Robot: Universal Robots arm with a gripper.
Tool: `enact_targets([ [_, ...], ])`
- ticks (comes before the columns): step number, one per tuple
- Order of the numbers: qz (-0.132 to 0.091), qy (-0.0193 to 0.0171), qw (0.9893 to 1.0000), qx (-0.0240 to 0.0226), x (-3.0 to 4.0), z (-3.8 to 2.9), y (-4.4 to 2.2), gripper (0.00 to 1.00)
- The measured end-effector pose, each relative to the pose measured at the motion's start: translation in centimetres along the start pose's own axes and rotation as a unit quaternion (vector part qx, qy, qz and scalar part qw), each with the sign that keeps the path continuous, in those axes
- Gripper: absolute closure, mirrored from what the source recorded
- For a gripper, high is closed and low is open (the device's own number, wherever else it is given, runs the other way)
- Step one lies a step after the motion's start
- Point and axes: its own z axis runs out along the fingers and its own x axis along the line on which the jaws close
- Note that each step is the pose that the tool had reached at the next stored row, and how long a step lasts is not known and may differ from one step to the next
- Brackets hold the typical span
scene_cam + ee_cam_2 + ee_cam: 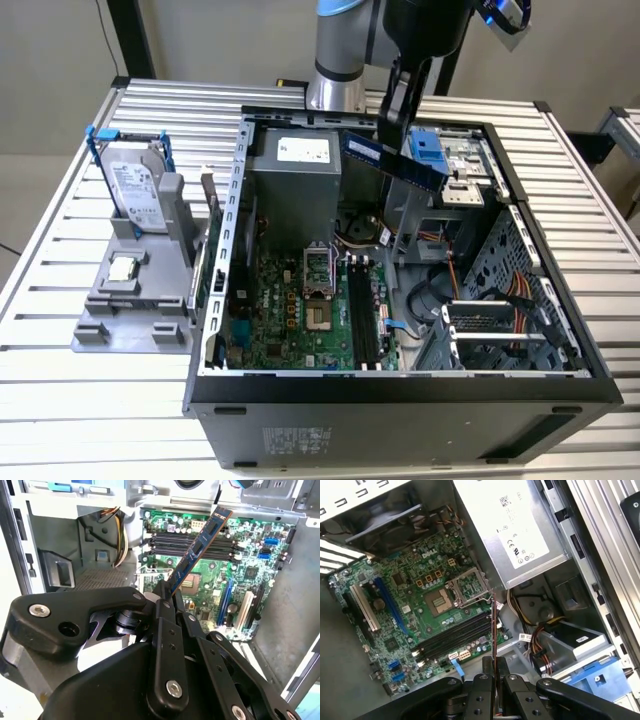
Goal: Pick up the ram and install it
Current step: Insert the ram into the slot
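My gripper (393,128) hangs over the back right of the open computer case (400,385) and is shut on the ram (394,160), a thin dark blue stick held in the air. In the second wrist view the ram (200,545) sticks out slanted from between the black fingers (165,605), above the green motherboard (240,570). Seen edge-on in the first wrist view, the ram (493,630) rises from the gripper (493,677) near the long black memory slots (452,639). Those slots (362,320) lie low in the case, well below the stick.
A silver power supply (293,180) fills the case's back left. Cables (440,250) and a drive bay with a blue part (425,150) sit to the exterior view's right. Outside the case, a grey holder (125,320) carries a hard drive (135,190) and a processor chip (122,268).
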Motion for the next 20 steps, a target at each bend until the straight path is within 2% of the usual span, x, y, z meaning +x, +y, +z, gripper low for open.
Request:
enact_targets([
  [20, 0.029, -0.0007, 0.9996, 0.0011, 0.00, 0.00, 0.00, 1.00],
])
